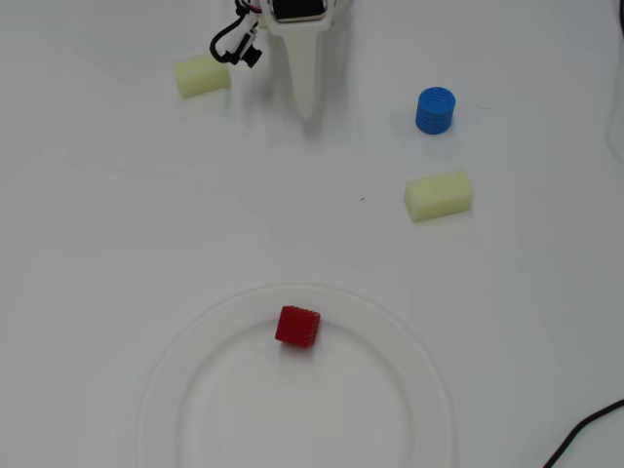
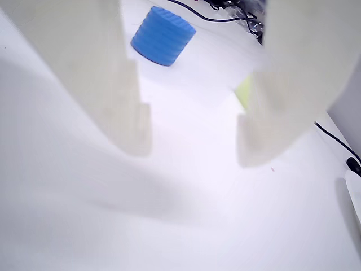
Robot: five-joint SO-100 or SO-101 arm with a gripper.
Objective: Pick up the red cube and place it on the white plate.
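Observation:
The red cube (image 1: 297, 326) sits on the white plate (image 1: 390, 327), on its far part just inside the wide rim, near the bottom of the overhead view. My gripper (image 1: 308, 109) is at the top of that view, well away from the cube and plate, pointing down over bare table. In the wrist view my gripper (image 2: 193, 155) has its two pale fingers (image 2: 107, 84) apart with only white table between them. It is open and empty. The cube is out of the wrist view, but the plate's rim shows at its right edge.
A blue cylinder (image 1: 435, 110) stands right of the gripper and shows ahead in the wrist view (image 2: 163, 36). One pale yellow block (image 1: 203, 75) lies left of the gripper, another (image 1: 439, 195) below the cylinder. A black cable (image 1: 585, 434) crosses the bottom right corner.

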